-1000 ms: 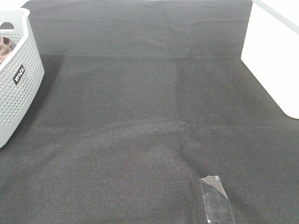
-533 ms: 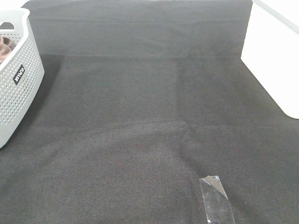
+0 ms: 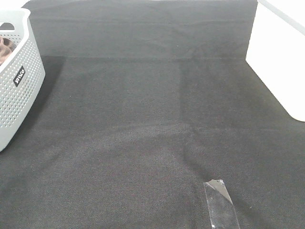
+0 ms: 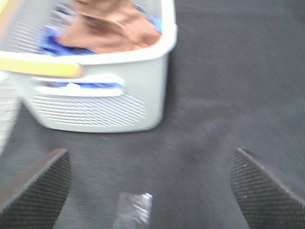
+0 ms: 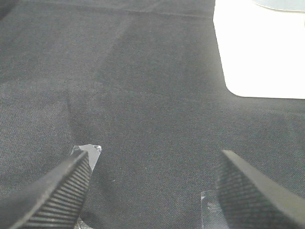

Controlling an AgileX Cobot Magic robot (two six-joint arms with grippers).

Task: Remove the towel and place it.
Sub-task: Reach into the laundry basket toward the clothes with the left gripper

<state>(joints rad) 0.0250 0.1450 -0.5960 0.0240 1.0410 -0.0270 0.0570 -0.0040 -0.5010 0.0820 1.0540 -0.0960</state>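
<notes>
The brown towel (image 4: 112, 26) lies bunched inside the grey perforated basket (image 4: 95, 95), on top of a blue cloth (image 4: 47, 40). In the exterior high view only a brown edge of the towel (image 3: 5, 47) shows, in the basket (image 3: 19, 81) at the far left. My left gripper (image 4: 150, 153) hangs open over the black mat, short of the basket's end wall, with nothing between its fingers. My right gripper (image 5: 155, 153) is also open over bare mat, holding nothing. Neither gripper appears in the exterior high view.
A black fabric mat (image 3: 152, 119) covers the table. A white block (image 3: 281, 57) stands at the right edge. A strip of clear tape (image 3: 220, 202) is stuck to the mat near the front. A yellow band (image 4: 43, 68) crosses the basket's rim.
</notes>
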